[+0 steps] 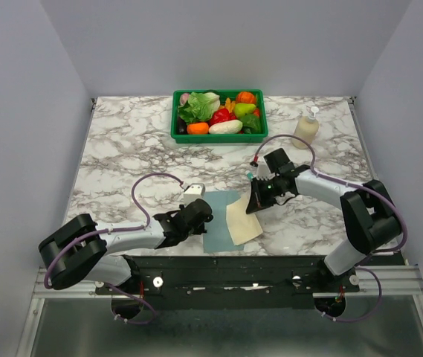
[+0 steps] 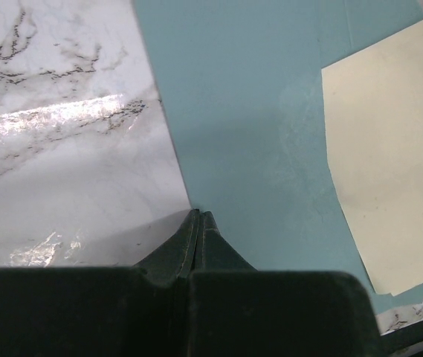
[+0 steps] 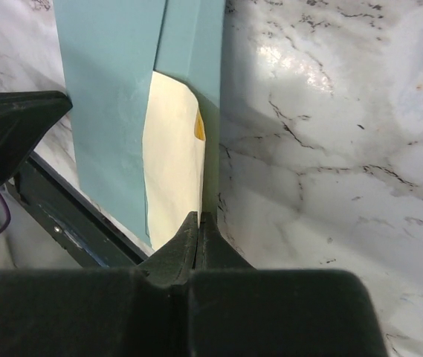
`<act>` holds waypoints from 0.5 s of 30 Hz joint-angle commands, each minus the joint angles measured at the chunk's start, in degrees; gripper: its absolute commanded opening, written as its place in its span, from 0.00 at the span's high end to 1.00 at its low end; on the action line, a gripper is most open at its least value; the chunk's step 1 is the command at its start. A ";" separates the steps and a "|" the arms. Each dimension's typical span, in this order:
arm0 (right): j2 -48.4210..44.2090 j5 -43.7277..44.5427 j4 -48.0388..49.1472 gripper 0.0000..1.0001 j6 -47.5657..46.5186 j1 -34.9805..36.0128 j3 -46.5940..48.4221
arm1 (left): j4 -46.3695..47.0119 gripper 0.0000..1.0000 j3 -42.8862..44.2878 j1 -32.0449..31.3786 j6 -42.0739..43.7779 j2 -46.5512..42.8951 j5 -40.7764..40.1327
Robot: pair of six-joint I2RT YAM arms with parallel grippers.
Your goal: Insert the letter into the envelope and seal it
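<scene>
Jaws on both my grippers are pressed together, no gap between the fingers. Left gripper (image 2: 198, 219): tips sit at the envelope's (image 2: 248, 126) left edge, right where teal paper meets the marble table (image 2: 62, 163); cannot tell whether they press on the paper or only touch beside it. Right gripper (image 3: 198, 222): tips sit at the envelope's right edge, partway along it, where the letter's (image 3: 170, 171) edge and a narrow teal strip (image 3: 196, 44) run up to them; cannot tell whether any paper is caught between the fingers. Envelope: muted teal, matte, unmarked over its broad face, lying flat on the marble. Letter: cream-beige sheet, smooth, about the envelope's size, lying tilted across the envelope's right part and hiding that side's edge from above. From my right wrist, the cream sheet shows between the envelope's broad teal face and the narrow strip, shadowed beside the strip; a small gold mark (image 3: 199, 126) sits at the strip's edge. Well beyond the envelope, at the table's far side: a green basket (image 1: 175, 126) of vegetables (image 1: 218, 111). Beyond the envelope and further right: a pump bottle (image 1: 307, 128).
</scene>
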 commanded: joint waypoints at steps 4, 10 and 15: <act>1.40 -0.99 -0.25 0.99 -1.55 1.10 2.19 | -3.80 1.00 -0.48 -0.09 1.69 1.86 -0.26; 1.23 -1.87 2.74 0.99 -0.67 1.19 1.31 | -3.80 1.00 -0.48 -0.09 2.04 1.86 -0.26; 0.79 -2.30 6.52 0.99 1.26 1.10 -0.01 | -3.89 1.00 -0.74 -0.09 2.05 1.86 -0.26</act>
